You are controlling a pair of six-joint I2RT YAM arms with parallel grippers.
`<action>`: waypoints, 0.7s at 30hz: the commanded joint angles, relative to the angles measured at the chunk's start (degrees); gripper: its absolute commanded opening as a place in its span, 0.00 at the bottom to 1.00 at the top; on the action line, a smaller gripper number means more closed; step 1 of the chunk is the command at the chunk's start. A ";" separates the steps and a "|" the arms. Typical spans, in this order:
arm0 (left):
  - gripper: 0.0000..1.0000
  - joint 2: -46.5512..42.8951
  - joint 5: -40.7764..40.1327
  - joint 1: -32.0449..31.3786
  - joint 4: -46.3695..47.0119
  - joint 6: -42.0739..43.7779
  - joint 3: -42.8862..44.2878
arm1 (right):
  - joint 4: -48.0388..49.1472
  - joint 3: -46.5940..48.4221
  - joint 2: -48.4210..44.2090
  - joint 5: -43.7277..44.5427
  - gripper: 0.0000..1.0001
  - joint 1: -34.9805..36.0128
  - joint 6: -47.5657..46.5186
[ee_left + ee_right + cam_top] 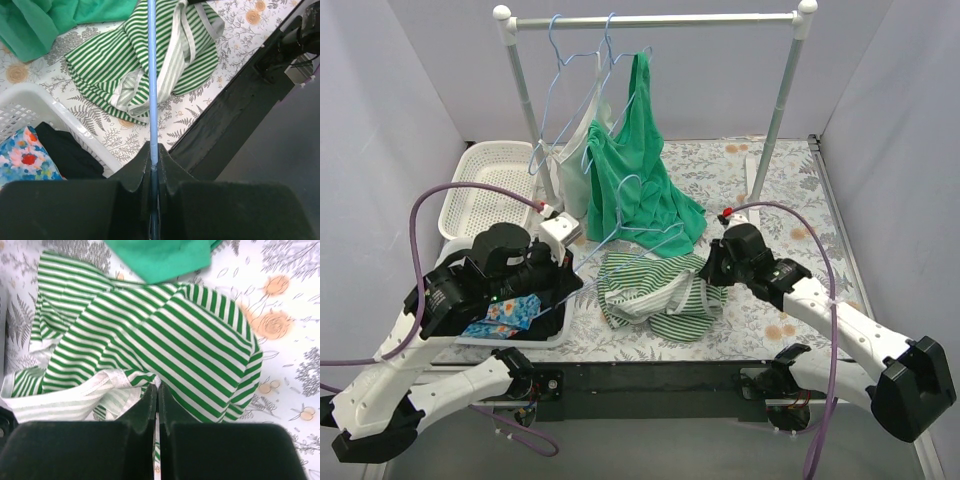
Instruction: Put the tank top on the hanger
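Note:
The green-and-white striped tank top lies crumpled on the floral table between the arms; it also shows in the left wrist view and the right wrist view. My left gripper is shut on a light-blue wire hanger, whose straight wire runs out from between the jaws over the tank top. My right gripper is shut on a fold of the tank top at its right edge.
A rail at the back holds more blue hangers and a solid green garment. A white basket stands at back left. A white bin with blue floral cloth is under my left arm.

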 commanded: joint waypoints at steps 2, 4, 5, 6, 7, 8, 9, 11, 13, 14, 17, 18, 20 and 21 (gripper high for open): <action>0.00 -0.32 4.26 -0.52 -1.90 1.01 2.64 | 0.74 4.98 2.08 -2.16 0.01 -4.79 -5.52; 0.00 -0.40 4.88 -1.30 -2.17 0.92 3.43 | 0.83 5.95 2.96 -2.69 0.01 -6.46 -6.14; 0.00 0.03 5.14 -1.66 -2.34 1.00 3.60 | 1.00 6.21 3.14 -3.04 0.01 -6.99 -6.58; 0.00 0.30 5.75 -2.10 -2.60 1.09 3.61 | 1.09 6.74 3.40 -3.22 0.01 -8.12 -6.67; 0.00 0.74 6.11 -2.71 -2.52 1.27 3.69 | 1.27 7.00 3.66 -3.57 0.01 -8.66 -6.76; 0.00 1.35 6.28 -3.06 -2.61 1.36 3.78 | 1.36 7.18 3.66 -3.57 0.01 -9.79 -7.02; 0.00 1.79 6.02 -3.33 -2.69 1.44 3.95 | 1.53 7.53 3.84 -5.14 0.01 -10.24 -7.20; 0.00 2.58 5.58 -4.38 -2.78 1.71 3.96 | 1.53 8.23 4.10 -5.77 0.01 -11.29 -7.55; 0.00 3.11 5.06 -5.52 -2.78 1.80 3.96 | 1.53 8.93 4.45 -6.82 0.01 -11.74 -7.81; 0.00 3.55 4.62 -5.79 -2.69 1.80 3.87 | 1.53 9.29 4.46 -7.26 0.01 -11.91 -7.82; 0.00 4.96 3.47 -6.84 -2.69 1.97 3.87 | 1.53 9.82 3.76 -8.05 0.01 -12.09 -7.82; 0.00 5.74 3.30 -7.02 -2.69 1.97 3.87 | 1.53 9.82 2.97 -8.14 0.01 -12.09 -7.82; 0.00 6.36 1.63 -7.20 -2.61 2.06 3.61 | 1.45 9.82 1.65 -8.76 0.01 -12.09 -7.99; 0.00 6.71 0.84 -7.28 -2.43 1.97 3.52 | 1.18 9.82 1.21 -8.93 0.01 -12.09 -7.99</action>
